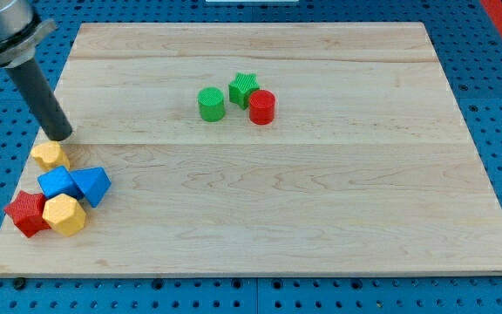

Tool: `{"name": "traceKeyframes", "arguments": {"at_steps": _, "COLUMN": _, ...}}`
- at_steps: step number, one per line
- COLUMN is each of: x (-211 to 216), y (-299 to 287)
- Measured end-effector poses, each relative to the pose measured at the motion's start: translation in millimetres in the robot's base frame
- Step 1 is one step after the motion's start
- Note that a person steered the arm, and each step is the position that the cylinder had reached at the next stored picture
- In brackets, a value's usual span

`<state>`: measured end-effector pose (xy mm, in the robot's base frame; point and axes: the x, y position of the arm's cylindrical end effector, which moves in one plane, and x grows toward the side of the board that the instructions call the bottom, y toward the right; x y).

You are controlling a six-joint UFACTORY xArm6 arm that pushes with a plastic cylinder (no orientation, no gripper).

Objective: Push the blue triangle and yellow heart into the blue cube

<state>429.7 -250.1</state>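
The arm's tip (58,135) (no fingers here) sits just behind the yellow heart (50,156), which touches the blue cube (57,184), so pushing harder might scatter the blue triangle (91,185).

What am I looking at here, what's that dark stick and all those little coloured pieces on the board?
It is a robot arm ending in a plain rod, with no tool for grasping, so nothing is held. One camera looks down at a wooden board. My tip sits at the view's left, just above the yellow heart. Below that heart lie the blue cube and blue triangle, side by side, with a red star and a yellow hexagon block under them. Near the top middle stand a green cylinder, a green star and a red cylinder.
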Motion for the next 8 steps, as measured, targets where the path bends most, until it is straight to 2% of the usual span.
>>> {"name": "traceKeyframes", "arguments": {"at_steps": 3, "x": 30.0, "y": -50.0}}
{"name": "traceKeyframes", "arguments": {"at_steps": 5, "x": 67.0, "y": -53.3}}
{"name": "traceKeyframes", "arguments": {"at_steps": 7, "x": 23.6, "y": -41.3}}
{"name": "traceKeyframes", "arguments": {"at_steps": 8, "x": 11.7, "y": -10.5}}
